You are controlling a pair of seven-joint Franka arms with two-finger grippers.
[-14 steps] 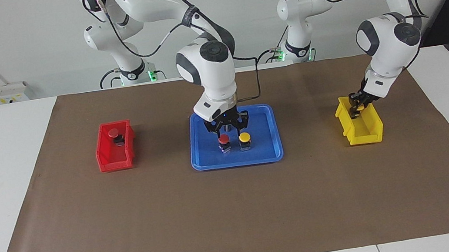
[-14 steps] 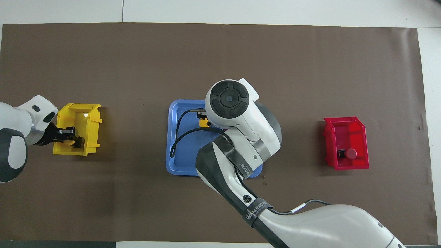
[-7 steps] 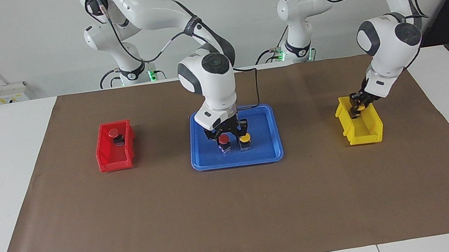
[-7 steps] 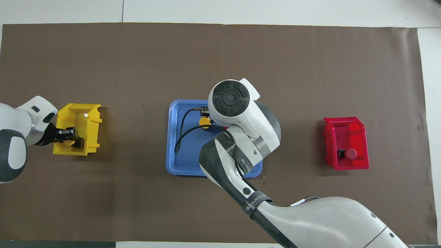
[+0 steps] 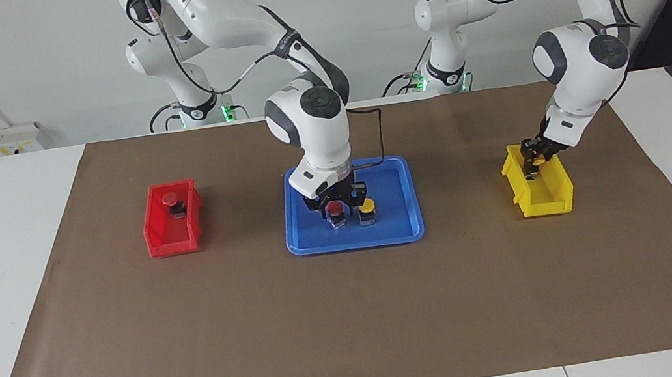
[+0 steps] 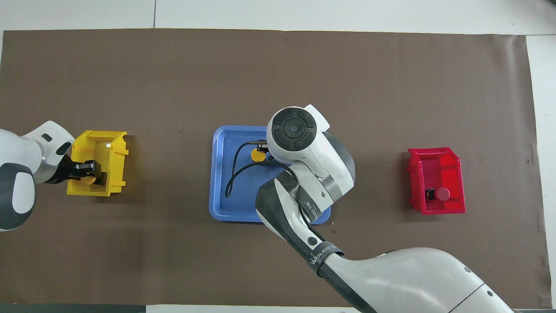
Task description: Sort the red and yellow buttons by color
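On the table point(image 5: 28, 291), a brown mat carries a blue tray point(image 5: 404, 228) midway between a red bin point(image 5: 167, 238) and a yellow bin point(image 5: 551, 201). The right claw point(image 5: 336, 207) is lowered in the tray, its fingers spread either side of a red button point(image 5: 334, 210); a yellow button point(image 5: 366, 208) stands just beside it (cap partly hidden in the overhead view). The left claw point(image 5: 533, 162) sits in the yellow bin at a second yellow button point(image 6: 90, 179); whether it pinches it cannot be told. Another red button point(image 5: 172, 201) lies in the red bin.
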